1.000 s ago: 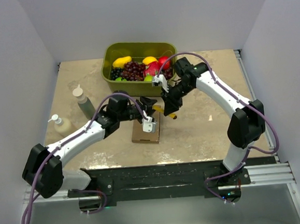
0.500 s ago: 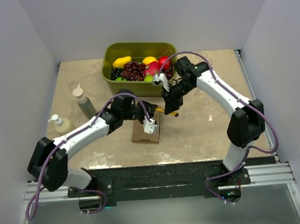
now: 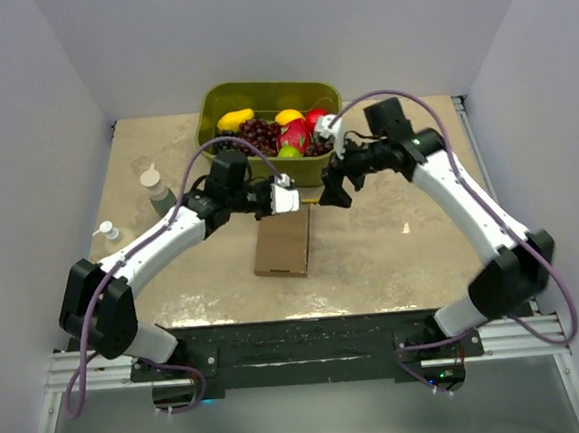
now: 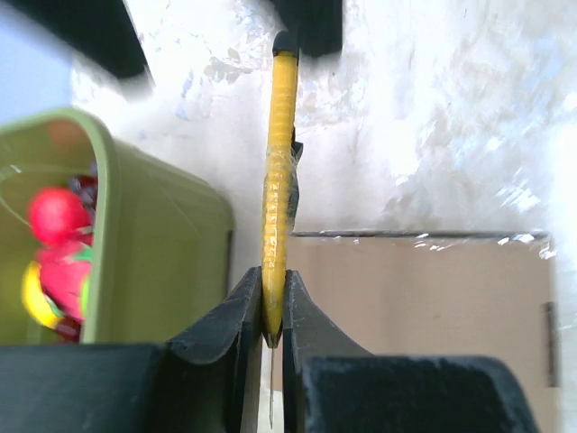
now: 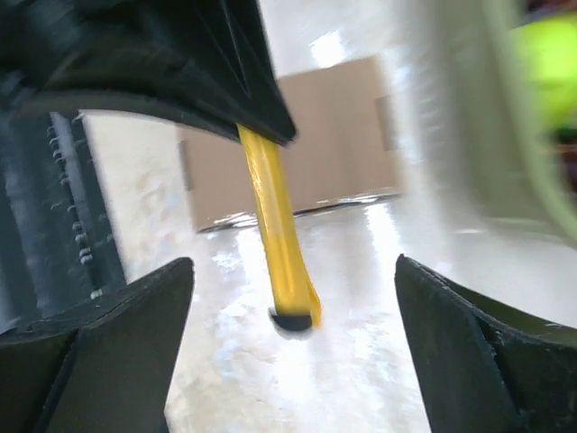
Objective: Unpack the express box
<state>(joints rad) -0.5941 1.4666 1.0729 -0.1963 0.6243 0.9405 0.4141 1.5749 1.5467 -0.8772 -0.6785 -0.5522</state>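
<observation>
One express box (image 3: pixel 283 243), flat, mid-counter toward the near edge; left gripper (image 4: pixel 273 298) clamped on yellow knife (image 4: pixel 279 162) above its far end; right gripper (image 5: pixel 293 266) fingers spread wide beside green tub (image 3: pixel 264 86)

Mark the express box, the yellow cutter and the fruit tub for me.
express box (image 3: pixel 284 242), top external view, middle of its top face.
yellow box cutter (image 4: pixel 279 180), left wrist view, middle of the handle.
green fruit tub (image 3: pixel 205 123), top external view, left wall.
</observation>
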